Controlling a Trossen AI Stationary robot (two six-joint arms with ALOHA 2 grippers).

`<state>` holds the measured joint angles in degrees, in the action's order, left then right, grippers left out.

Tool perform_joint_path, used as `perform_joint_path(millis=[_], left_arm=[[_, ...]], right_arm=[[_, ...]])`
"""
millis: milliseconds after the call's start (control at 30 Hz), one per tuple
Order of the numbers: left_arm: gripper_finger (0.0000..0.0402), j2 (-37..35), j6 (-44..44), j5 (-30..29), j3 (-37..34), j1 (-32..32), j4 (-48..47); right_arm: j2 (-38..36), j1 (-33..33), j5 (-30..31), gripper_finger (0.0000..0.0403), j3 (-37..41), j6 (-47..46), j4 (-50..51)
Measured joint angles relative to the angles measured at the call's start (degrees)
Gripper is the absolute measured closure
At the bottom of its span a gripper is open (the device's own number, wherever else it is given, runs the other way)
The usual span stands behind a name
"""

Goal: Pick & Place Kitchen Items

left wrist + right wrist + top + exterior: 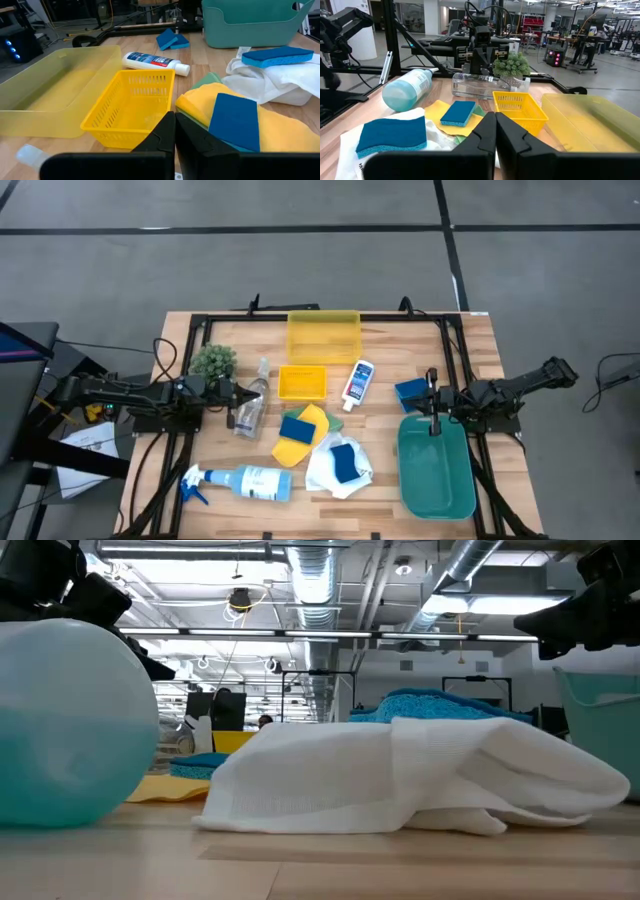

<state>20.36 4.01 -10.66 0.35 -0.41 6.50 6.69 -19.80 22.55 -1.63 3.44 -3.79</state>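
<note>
Tabletop [470, 340], wood slats with a black frame along its edges; the items crowd the middle, and bare wood is left along the far right corner and the near left edge. Left gripper [236, 391]: over the left side, jaws pressed together, holding nothing, tip just above the clear spray bottle [250, 405], which lies on its side beside the small green plant [213, 361]. Blue-white spray bottle [245, 481] lies flat near the front left edge, nozzle pointing left; its label cannot be read. Centre: large yellow tray [323, 335] at the far edge, small yellow basket [302, 382] just in front of it, open wood between the two. Yellow cloth [297, 450] with a blue sponge [296, 427] on top, green cloth edge showing beneath. White cloth [327, 472] carries a second blue sponge [343, 461]. Small white bottle [358, 382] lies right of the basket, with a dark blue label band; text too small to read. Right gripper [432, 397]: jaws pressed together, empty, over the far rim of the teal bin [436, 473]; two further blue sponges [411, 391], one against the other, lie just left of it.
</note>
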Motion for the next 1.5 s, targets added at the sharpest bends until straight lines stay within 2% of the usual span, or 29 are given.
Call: perform_joint_path(millis=[467,633,867,1000,1067,1200,1267,1333,1500], left_arm=[[0.04,0.0,0.0,0.0,0.0,0.0,0.0],[0.04,0.0,0.0,0.0,0.0,0.0,0.0],[0.04,0.0,0.5,0.0,0.0,0.0,1.5],[0.04,0.0,1.0,-0.5,0.0,0.1,10.4],[0.04,0.0,1.1,-0.5,0.0,0.1,16.1],[0.04,0.0,-6.7,0.7,0.0,0.1,26.5],[0.04,0.0,-11.7,2.7,0.0,0.1,31.4],[0.04,0.0,-11.8,6.7,0.0,0.1,37.0],[0.04,0.0,-11.7,15.0,0.0,0.1,47.9]], right_arm=[[0.0,0.0,0.0,0.0403,0.0,0.0,0.0],[0.0,0.7,5.8,0.0403,0.0,4.8,0.0],[0.0,0.9,5.6,0.0403,0.0,-15.8,-0.5],[0.0,1.1,5.3,0.0403,0.0,-17.0,-4.0],[0.0,1.1,3.2,0.0403,0.0,-17.0,-7.1],[0.0,1.1,-0.3,0.0403,0.0,-17.0,-12.2],[0.0,1.1,-0.3,0.0403,0.0,-17.0,-14.3],[0.0,1.1,-1.9,0.0403,0.0,-17.0,-15.9],[0.0,1.1,-13.2,0.0403,0.0,-16.9,-17.7]])
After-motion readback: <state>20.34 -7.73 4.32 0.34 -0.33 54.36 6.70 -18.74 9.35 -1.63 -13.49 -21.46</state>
